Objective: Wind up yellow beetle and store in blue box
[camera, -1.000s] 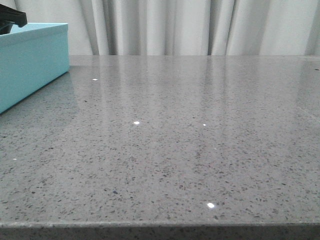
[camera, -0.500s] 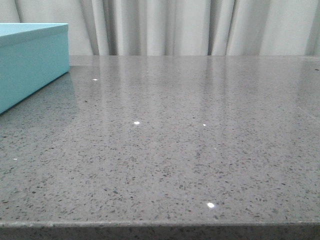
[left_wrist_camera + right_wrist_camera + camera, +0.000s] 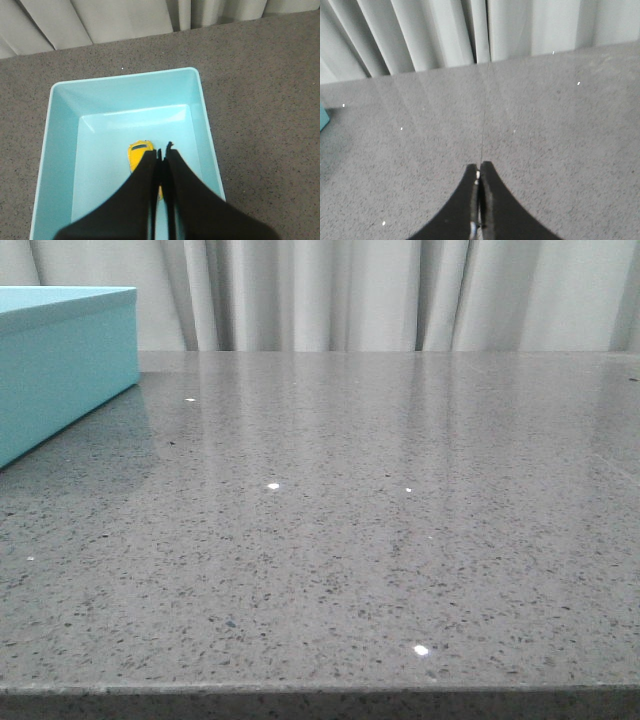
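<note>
The yellow beetle already sits on the floor of the blue box, at the table's left. My left claw hangs above it, pinched together and empty; my right claw likewise. Storing looks done.

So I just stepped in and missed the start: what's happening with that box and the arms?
The yellow beetle already lies on the floor of the blue box, which stands on the grey table. The left gripper hangs above the box with its jaws closed on nothing, the car free below it. The right gripper is also closed and empty, over bare table. The storing step looks done.
</note>
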Motion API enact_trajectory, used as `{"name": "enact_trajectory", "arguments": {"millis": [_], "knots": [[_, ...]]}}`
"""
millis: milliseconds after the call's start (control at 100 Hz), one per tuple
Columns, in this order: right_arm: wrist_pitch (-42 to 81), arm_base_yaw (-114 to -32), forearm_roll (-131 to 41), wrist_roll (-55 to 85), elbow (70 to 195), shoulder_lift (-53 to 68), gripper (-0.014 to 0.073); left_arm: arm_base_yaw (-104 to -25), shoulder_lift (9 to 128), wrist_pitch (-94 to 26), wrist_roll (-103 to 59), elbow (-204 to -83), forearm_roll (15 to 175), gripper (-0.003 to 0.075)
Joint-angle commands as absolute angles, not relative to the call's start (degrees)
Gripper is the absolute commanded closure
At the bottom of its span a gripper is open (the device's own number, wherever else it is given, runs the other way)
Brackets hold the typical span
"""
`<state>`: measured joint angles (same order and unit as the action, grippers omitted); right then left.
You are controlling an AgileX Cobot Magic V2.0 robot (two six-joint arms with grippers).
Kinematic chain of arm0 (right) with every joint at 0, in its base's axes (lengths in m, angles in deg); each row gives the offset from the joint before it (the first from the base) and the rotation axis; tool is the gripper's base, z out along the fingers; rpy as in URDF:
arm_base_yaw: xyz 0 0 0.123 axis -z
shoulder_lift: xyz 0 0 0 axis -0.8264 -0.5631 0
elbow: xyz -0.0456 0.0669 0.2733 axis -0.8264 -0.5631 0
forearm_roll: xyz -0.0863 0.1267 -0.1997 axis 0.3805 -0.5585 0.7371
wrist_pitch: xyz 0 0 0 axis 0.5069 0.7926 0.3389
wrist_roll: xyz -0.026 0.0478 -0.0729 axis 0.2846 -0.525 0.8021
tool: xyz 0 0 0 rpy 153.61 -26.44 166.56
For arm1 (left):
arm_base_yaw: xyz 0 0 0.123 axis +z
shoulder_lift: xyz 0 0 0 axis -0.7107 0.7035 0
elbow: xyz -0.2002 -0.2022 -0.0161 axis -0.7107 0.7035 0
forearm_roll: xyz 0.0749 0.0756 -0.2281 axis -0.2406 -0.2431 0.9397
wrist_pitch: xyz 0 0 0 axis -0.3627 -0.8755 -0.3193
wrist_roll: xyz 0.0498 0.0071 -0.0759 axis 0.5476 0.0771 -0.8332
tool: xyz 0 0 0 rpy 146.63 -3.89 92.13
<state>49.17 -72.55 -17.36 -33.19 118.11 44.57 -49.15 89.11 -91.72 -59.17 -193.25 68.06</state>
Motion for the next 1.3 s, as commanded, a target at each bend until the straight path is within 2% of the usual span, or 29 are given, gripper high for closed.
{"name": "enact_trajectory", "arguments": {"millis": [0, 460, 890, 1130, 1290], "knots": [[42.0, -72.6, -14.3, -32.4, 117.6, 47.7, 0.0662, -49.0, 84.2, -88.1, -57.8, -192.5, 69.7, 0.0741], [40.8, -72.6, -14.2, -32.4, 115.7, 51.6, 0.0662, -49.0, 57.5, -72.2, -57.7, -158.8, 73.4, 0.0741], [28.2, -72.5, -10.3, -32.4, 102.5, 60.6, 0.0662, -49.0, 28.7, -61.2, -57.6, -129.6, 72.8, 0.0741], [27.0, -72.5, -9.2, -32.4, 96.4, 66.3, 0.0662, -49.0, 15.6, -59.3, -57.6, -119.9, 72.8, 0.0741], [27.1, -72.5, -9.2, -32.4, 96.3, 66.5, 0.0662, -49.0, 12.8, -59.7, -57.6, -117.9, 72.8, 0.0741]]}}
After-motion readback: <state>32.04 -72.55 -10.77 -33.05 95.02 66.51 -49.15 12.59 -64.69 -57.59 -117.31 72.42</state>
